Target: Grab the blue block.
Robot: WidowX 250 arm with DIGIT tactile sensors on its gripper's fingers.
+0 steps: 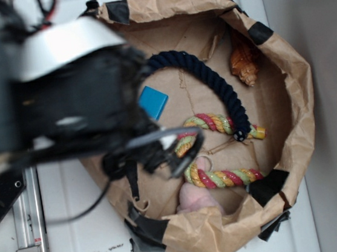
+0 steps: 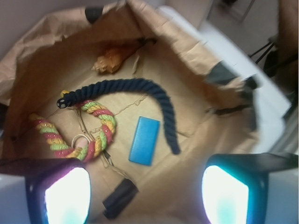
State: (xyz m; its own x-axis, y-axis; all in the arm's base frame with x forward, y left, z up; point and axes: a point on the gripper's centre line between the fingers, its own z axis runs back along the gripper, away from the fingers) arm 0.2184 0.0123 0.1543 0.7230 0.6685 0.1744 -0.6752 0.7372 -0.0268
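Brown paper, crumpled and patched with black tape, is forming the walls of the bag (image 2: 196,56) I am looking into as I run the WidowX from afar. My end effector (image 2: 146,196) is hanging above the bag's floor with its two fingers (image 2: 67,193) spread wide and nothing between them; the pads are glowing pale in the wrist view. In the exterior view the arm is blurring across the left half and I cannot make out the fingers there.

Lying flat on the cardboard floor, the blue block (image 2: 145,140) is sitting in the open gap ahead of the fingers, clear of both. In the exterior view a large part of the blue block (image 1: 153,102) is peeking out from under the arm. A dark navy rope (image 2: 140,93) is arching over the block, its long end running down just beside the block's right edge without touching. A red, yellow and green rope (image 2: 100,128) is curling to the block's left, near it. An orange-brown toy (image 2: 112,58) is resting against the far wall, well apart. A black strip (image 2: 119,198) is lying near the left finger, and the bag is standing on a white bench (image 1: 84,245)
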